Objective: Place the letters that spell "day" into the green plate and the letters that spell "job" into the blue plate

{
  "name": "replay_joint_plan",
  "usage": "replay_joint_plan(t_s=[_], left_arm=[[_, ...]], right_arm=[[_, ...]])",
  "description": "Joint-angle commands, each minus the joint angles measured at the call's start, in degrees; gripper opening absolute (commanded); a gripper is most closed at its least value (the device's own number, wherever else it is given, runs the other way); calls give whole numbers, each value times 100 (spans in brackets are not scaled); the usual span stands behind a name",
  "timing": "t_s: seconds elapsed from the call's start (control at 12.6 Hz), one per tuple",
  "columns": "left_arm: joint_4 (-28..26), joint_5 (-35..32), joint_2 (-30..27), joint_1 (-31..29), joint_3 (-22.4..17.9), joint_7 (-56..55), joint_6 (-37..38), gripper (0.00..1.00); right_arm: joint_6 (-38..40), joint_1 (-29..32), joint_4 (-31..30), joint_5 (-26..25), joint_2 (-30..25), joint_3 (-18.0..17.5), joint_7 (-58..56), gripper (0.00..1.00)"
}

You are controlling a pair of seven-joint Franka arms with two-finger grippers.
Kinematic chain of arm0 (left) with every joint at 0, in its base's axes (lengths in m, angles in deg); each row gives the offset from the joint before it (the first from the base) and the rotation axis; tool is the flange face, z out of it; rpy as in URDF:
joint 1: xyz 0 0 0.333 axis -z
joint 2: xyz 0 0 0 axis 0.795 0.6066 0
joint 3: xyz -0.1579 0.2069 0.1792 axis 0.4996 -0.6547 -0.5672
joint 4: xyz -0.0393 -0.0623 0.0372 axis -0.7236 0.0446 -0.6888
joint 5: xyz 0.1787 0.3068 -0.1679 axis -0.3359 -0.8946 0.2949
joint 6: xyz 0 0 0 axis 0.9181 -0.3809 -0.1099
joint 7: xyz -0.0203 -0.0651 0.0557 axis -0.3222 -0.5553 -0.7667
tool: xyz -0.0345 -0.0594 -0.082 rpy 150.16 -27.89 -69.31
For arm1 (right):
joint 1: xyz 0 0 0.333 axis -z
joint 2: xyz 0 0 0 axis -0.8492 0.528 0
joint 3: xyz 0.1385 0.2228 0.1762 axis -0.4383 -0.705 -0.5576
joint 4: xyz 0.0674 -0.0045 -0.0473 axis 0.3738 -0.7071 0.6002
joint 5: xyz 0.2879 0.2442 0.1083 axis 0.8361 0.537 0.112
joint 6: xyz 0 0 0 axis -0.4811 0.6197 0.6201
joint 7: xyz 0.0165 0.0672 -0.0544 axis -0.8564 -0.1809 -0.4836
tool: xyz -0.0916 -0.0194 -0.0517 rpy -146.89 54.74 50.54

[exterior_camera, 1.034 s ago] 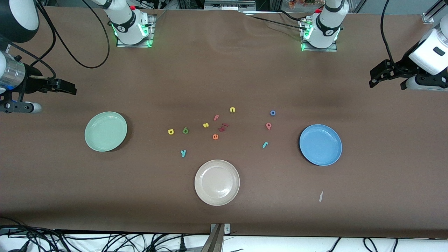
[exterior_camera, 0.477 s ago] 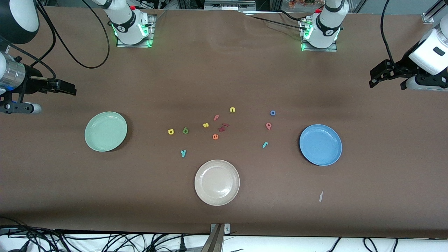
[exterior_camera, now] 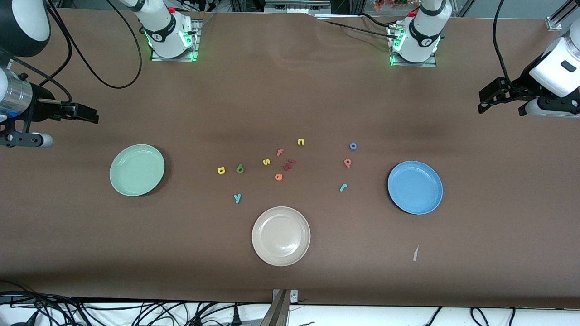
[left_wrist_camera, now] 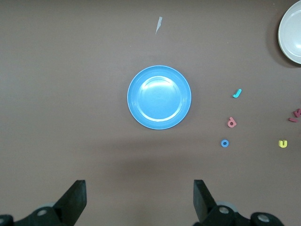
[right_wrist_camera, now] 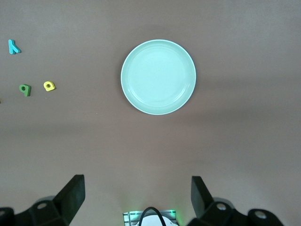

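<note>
The green plate (exterior_camera: 137,170) (right_wrist_camera: 158,76) lies empty toward the right arm's end, the blue plate (exterior_camera: 415,187) (left_wrist_camera: 159,97) empty toward the left arm's end. Between them lie the yellow "a" (exterior_camera: 221,170) (right_wrist_camera: 49,85), green "d" (exterior_camera: 240,169) (right_wrist_camera: 25,89) and teal "y" (exterior_camera: 237,198) (right_wrist_camera: 13,46). Closer to the blue plate are the blue "o" (exterior_camera: 353,146) (left_wrist_camera: 225,143), pinkish "b" (exterior_camera: 347,162) (left_wrist_camera: 231,123) and teal "j" (exterior_camera: 343,187) (left_wrist_camera: 237,93). My right gripper (exterior_camera: 93,117) (right_wrist_camera: 137,195) and my left gripper (exterior_camera: 485,102) (left_wrist_camera: 139,197) hang open and empty above the table's two ends.
A beige plate (exterior_camera: 281,236) lies nearest the front camera. Mid-table sit a yellow "s" (exterior_camera: 266,161), yellow "n" (exterior_camera: 301,142), pink "f" (exterior_camera: 280,152), orange "e" (exterior_camera: 278,177) and dark red bits (exterior_camera: 289,164). A paper scrap (exterior_camera: 415,253) lies near the blue plate.
</note>
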Motion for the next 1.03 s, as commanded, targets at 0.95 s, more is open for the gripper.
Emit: replay_joint_plan(t_s=[0.95], left_arm=[[123, 98, 45, -10, 0, 49, 90, 100]], right_arm=[[-29, -23, -40, -52, -28, 7, 165, 100]])
